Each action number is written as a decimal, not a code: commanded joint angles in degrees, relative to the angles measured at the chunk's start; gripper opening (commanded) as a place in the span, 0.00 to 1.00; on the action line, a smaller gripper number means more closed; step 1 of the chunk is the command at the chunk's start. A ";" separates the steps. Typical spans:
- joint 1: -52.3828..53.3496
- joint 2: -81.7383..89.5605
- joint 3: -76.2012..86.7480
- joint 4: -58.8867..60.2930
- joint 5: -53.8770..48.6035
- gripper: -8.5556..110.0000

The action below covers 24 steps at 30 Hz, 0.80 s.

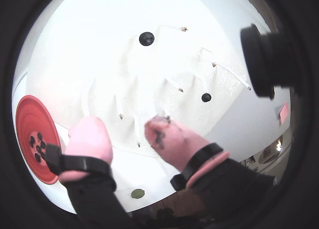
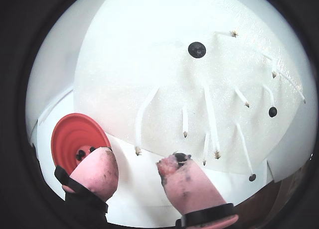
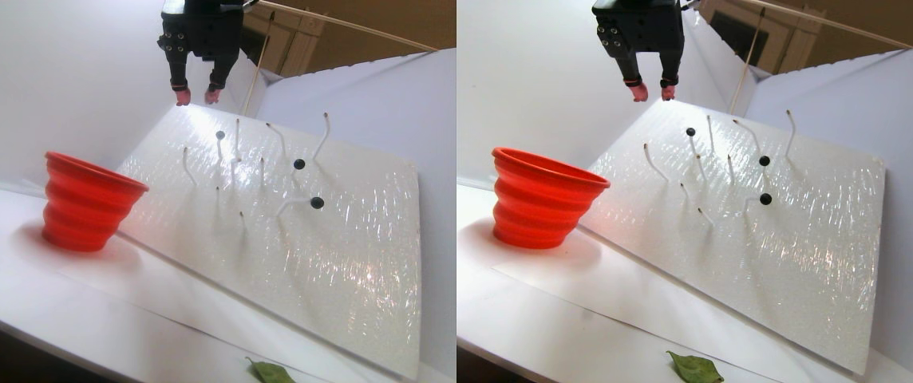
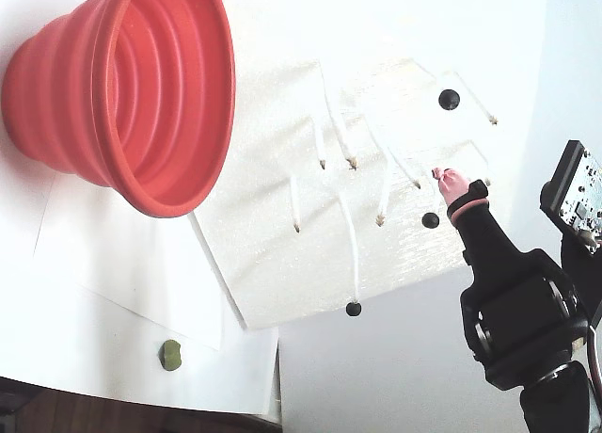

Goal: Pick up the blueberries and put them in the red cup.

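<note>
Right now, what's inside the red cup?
In a wrist view the red cup holds about five blueberries clustered at its bottom. The other wrist view shows only two, because a pink fingertip covers part of the inside. The stereo pair view shows only its outside.

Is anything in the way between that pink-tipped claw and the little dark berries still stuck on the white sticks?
Nothing visible blocks it. The end effector hangs open above the foam board, with open space between it and the nearest blueberries.

Glossy dark blueberries (image 2: 197,50) top thin stems on a glittery, rough-textured white board (image 3: 345,239) beside the matt rubbery red cup (image 3: 89,203).
</note>
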 commanded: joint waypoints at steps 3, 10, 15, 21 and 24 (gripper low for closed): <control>3.25 -2.11 -8.96 -2.99 -1.14 0.21; 3.87 -6.77 -13.54 -3.52 -1.76 0.21; 4.39 -10.11 -16.35 -4.39 -2.02 0.21; 4.92 -13.80 -19.34 -5.54 -3.08 0.22; 5.36 -15.29 -21.18 -5.62 -3.60 0.22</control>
